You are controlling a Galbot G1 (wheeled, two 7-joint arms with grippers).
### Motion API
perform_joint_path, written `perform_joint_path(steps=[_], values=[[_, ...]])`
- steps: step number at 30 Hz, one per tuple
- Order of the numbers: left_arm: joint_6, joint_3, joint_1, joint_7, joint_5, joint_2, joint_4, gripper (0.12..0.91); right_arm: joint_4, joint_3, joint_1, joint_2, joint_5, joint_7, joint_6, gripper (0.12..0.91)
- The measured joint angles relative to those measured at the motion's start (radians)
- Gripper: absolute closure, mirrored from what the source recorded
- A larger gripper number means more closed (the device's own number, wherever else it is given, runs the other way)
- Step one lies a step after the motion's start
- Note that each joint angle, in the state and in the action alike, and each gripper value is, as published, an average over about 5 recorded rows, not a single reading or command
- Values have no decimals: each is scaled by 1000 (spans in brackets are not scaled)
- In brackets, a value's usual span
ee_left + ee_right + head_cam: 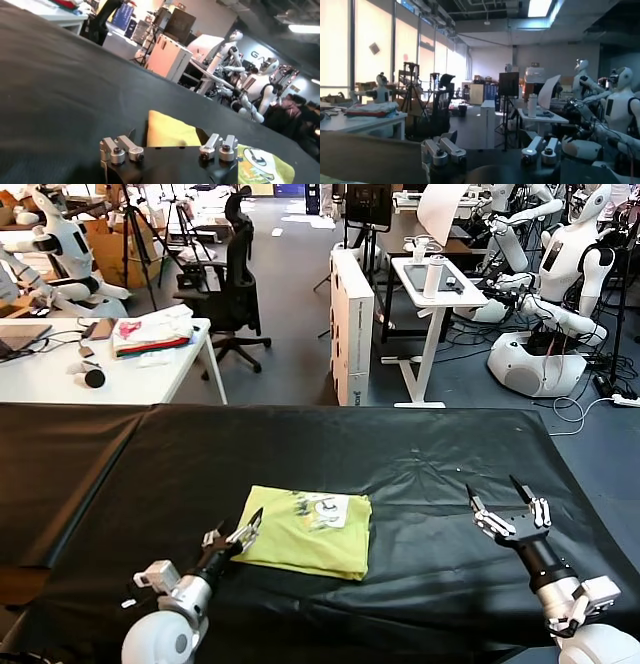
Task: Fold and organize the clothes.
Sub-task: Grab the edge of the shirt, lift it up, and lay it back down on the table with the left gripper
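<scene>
While both arms sit low at the near edge of the black surface (pixel 420 464), we see the T-shirt (pixel 310 532) lying folded into a compact rectangle near the middle front, white print (pixel 322 509) facing up at its far side. Left end effector (pixel 238 536) is right at the shirt's near-left corner, fingers spread, released, gripping nothing; whether a fingertip touches the cloth we cannot tell. From the left wrist view the shirt (pixel 170 132) shows just beyond the end effector (pixel 169 146), with the print (pixel 257 159) off to one side. Right end effector (pixel 508 506) hovers above bare cloth, well to the right of the shirt, fingers wide, released, empty. Right wrist view looks out level across the room, past its own end effector (pixel 490 145), just a sliver of the shirt in its bottom-left corner. Behind the surface we note a white desk (pixel 60 379) with a pile of white, pink and red fabric (pixel 152 332), an office chair (pixel 232 279), a white stand (pixel 432 294) with a cylinder on it, and other white robots (pixel 560 264) parked around.
</scene>
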Motion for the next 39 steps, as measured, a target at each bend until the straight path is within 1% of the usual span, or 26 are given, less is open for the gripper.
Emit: perform_joint_path(steps=[4,6,7,9,11,13,14,15,17,18,20,23,26,29,34,39], values=[[2,0,-3,3,-13,-4,7,143,3,0,-1,3,-2,-2,0,118],[4,-1,-3,5,-18,-5,8,188,3,-1,-2,5,-4,-3,0,118],[4,-1,-3,5,-20,-5,9,229,3,-1,-2,6,-6,-4,0,118],[5,-1,-4,5,-22,-5,10,339,3,-2,-1,8,-9,-4,0,118],[6,-1,-4,6,-25,-5,11,477,3,-4,0,9,-12,-5,1,118],[6,-1,-4,6,-27,-5,11,590,2,-7,2,10,-15,-5,1,118],[7,0,-4,6,-28,-6,11,665,2,-8,3,11,-17,-5,1,118],[7,0,-4,6,-30,-7,11,720,1,-10,3,11,-20,-5,1,118],[9,0,-4,6,-35,-9,11,811,0,-12,5,12,-24,-5,1,118],[9,0,-4,6,-37,-11,11,838,-1,-14,6,12,-25,-5,1,118],[10,-1,-3,6,-38,-14,10,852,-3,-16,8,13,-29,-4,2,118],[11,-10,2,-3,-37,-18,-1,847,-8,-22,14,17,-35,-4,2,118],[15,-27,9,-20,-30,-14,-20,847,-15,-31,21,23,-49,-4,4,118],[31,-55,20,-39,-35,1,-44,847,-23,-44,32,31,-62,-4,7,118],[57,-138,42,-63,-81,41,-93,847,-42,-71,56,37,-78,-2,10,118],[82,-261,68,-79,-150,114,-152,847,-59,-105,87,41,-80,-1,11,118]])
